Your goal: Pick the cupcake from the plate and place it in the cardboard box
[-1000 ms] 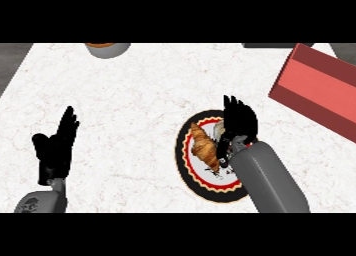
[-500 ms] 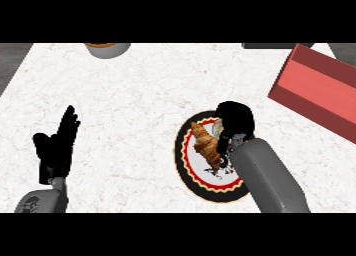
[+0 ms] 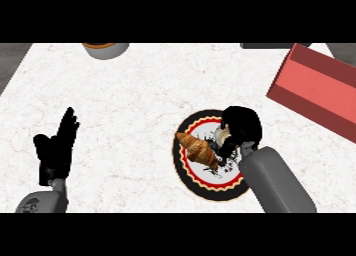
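Since one second earlier: right hand [image 3: 240,127] had come down over the plate [image 3: 210,192], and its fingers, then spread, had curled under. Left hand [image 3: 55,147] had stayed where it was.

1. Cupcake [image 3: 197,149]. Pale, with a separate brown ridged croissant at its lower left. Lay tilted on the plate's white centre, toward the plate's upper right. Whether any part had left the plate's surface could not be told.

2. Right hand. Black, over the plate's upper right part. Fingers were curled round the cupcake and hid most of it. Grey right forearm [image 3: 277,182] crossed the plate's right rim from below.

3. Plate. Round, with a black rim, red scalloped ring and white centre. Stood on the counter [image 3: 137,90], which was white and marbled.

4. Cardboard box [image 3: 321,87]. Red, with its long side slanted. Stood to the plate's upper right, apart from it and cut off by the view's right edge.

5. Left hand. Black, well to the plate's left, fingers straight and pointing up. It held nothing and was at rest.

6. Grey vessel [image 3: 106,49]. Orange-brown contents. Stood far above and left of the plate, at the counter's far edge.
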Available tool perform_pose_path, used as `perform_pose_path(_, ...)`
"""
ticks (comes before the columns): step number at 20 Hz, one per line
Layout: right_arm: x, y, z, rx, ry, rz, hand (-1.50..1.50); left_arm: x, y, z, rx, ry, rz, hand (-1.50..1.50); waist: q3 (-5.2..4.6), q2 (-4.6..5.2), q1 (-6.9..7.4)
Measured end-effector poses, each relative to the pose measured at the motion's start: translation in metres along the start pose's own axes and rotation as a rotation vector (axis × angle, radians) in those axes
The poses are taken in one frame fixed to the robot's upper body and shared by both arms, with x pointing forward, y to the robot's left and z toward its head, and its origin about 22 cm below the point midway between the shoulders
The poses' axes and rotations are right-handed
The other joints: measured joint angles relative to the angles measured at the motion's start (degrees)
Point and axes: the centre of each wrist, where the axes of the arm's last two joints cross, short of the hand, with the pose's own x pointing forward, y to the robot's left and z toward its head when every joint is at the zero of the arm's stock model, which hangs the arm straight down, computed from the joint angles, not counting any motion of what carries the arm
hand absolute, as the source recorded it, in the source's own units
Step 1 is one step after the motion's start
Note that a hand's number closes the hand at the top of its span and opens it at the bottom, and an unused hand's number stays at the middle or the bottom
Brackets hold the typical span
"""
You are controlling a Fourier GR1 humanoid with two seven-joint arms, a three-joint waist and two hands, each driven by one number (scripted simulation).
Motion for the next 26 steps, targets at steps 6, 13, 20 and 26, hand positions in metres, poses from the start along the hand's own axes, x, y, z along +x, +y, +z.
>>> perform_pose_path(6, -0.052, -0.001, 0.045, 0.014, -0.043, -0.002, 1.50, 0.003, 0.004, -0.001, 0.007, 0.000, 0.008, 0.00, 0.01, -0.21, -0.38)
perform_pose_path(13, -0.071, -0.041, 0.098, -0.088, -0.100, 0.011, 1.50, 0.002, -0.001, 0.005, 0.001, 0.006, 0.006, 0.00, 0.11, 0.04, -0.38)
perform_pose_path(20, -0.071, -0.118, 0.149, -0.283, -0.135, -0.071, 1.50, 0.002, 0.004, 0.003, 0.007, 0.010, 0.006, 0.00, 0.10, 0.05, -0.52)
perform_pose_path(26, -0.079, -0.171, 0.174, -0.403, -0.087, -0.112, 1.50, 0.005, 0.002, 0.004, 0.000, 0.002, 0.010, 0.00, 0.11, 0.19, -0.01)
